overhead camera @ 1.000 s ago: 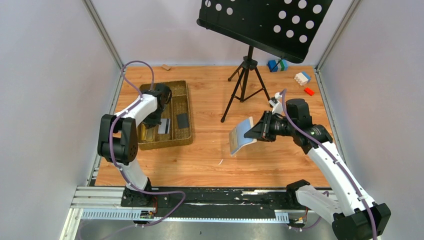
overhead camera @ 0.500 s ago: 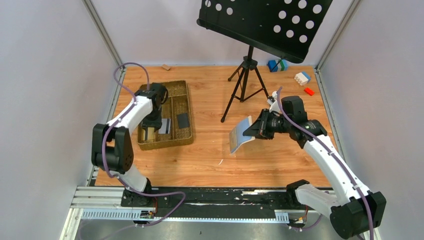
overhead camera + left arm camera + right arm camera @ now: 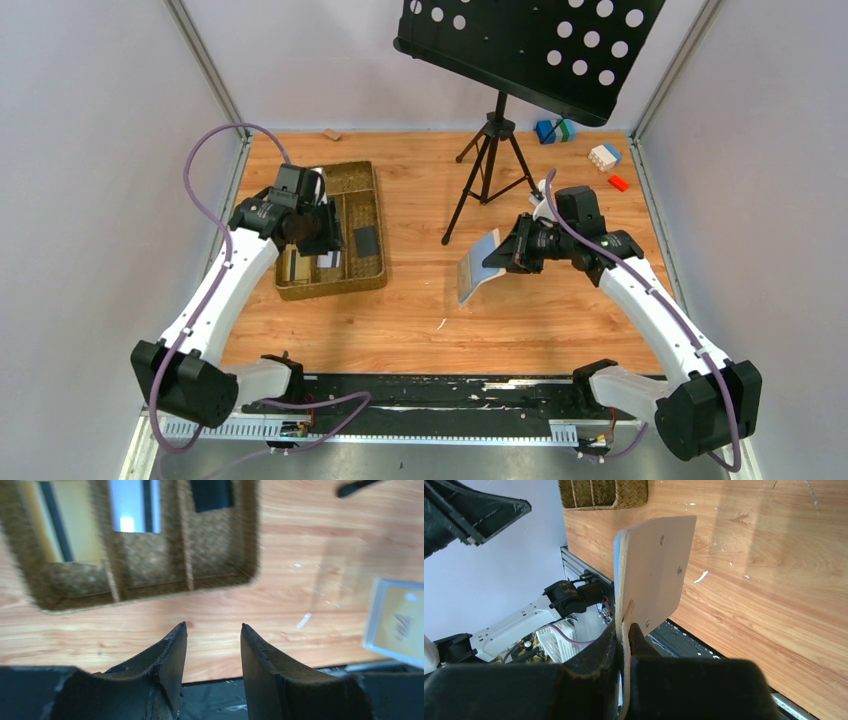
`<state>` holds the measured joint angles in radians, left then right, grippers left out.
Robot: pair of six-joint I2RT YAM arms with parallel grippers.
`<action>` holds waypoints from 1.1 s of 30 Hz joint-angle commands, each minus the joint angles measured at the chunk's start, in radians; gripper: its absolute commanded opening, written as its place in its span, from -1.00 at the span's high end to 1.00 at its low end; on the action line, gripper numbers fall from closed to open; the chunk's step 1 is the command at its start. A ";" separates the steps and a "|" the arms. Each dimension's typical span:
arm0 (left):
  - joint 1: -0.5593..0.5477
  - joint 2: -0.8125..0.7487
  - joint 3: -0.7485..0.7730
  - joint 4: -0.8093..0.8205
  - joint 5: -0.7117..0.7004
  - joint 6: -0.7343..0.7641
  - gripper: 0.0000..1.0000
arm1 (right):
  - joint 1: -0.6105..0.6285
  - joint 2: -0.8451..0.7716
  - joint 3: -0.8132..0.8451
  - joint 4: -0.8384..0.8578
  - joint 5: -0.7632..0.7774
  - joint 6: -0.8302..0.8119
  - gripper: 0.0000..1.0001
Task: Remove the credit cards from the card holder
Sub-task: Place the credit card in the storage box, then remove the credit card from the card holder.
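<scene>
The cream-beige card holder (image 3: 478, 266) hangs above the table right of centre, its light blue inside facing left. My right gripper (image 3: 508, 256) is shut on its lower edge (image 3: 626, 627), and the holder's beige outer face (image 3: 656, 575) fills the right wrist view. Three credit cards lie in the woven tray (image 3: 365, 278): an orange-yellow one (image 3: 65, 525), a silver-grey one (image 3: 134, 505) and a black one (image 3: 211, 494). My left gripper (image 3: 318, 240) hovers over the tray's near half, open (image 3: 214, 627) with nothing between its fingers. The holder (image 3: 400, 625) shows at the right edge of the left wrist view.
A black music stand on a tripod (image 3: 490, 170) stands at the back centre. Toy blocks (image 3: 603, 157) lie at the back right corner. A black rail (image 3: 420, 395) runs along the table's near edge. Grey walls close in both sides.
My left gripper opened, rose out of the tray's left compartment and left the orange-yellow card lying there; its arm swung outward. The right arm kept the holder in about the same place.
</scene>
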<state>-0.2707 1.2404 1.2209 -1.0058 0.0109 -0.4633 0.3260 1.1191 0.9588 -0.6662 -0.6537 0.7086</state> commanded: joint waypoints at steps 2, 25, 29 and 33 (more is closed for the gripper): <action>-0.076 -0.081 0.009 0.053 0.138 -0.106 -0.02 | -0.002 -0.004 0.013 0.096 -0.008 0.033 1.00; -0.182 -0.248 -0.387 0.752 0.548 -0.519 -0.22 | -0.002 -0.062 0.009 0.402 -0.094 0.303 1.00; -0.182 -0.254 -0.441 0.885 0.584 -0.605 -0.36 | -0.003 -0.082 0.004 0.466 -0.100 0.374 1.00; -0.182 -0.231 -0.448 0.988 0.600 -0.672 -0.53 | -0.002 -0.095 -0.023 0.530 -0.121 0.447 1.00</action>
<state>-0.4496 1.0058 0.7712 -0.2317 0.5537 -1.0245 0.3260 1.0641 0.9535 -0.2806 -0.7300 1.0416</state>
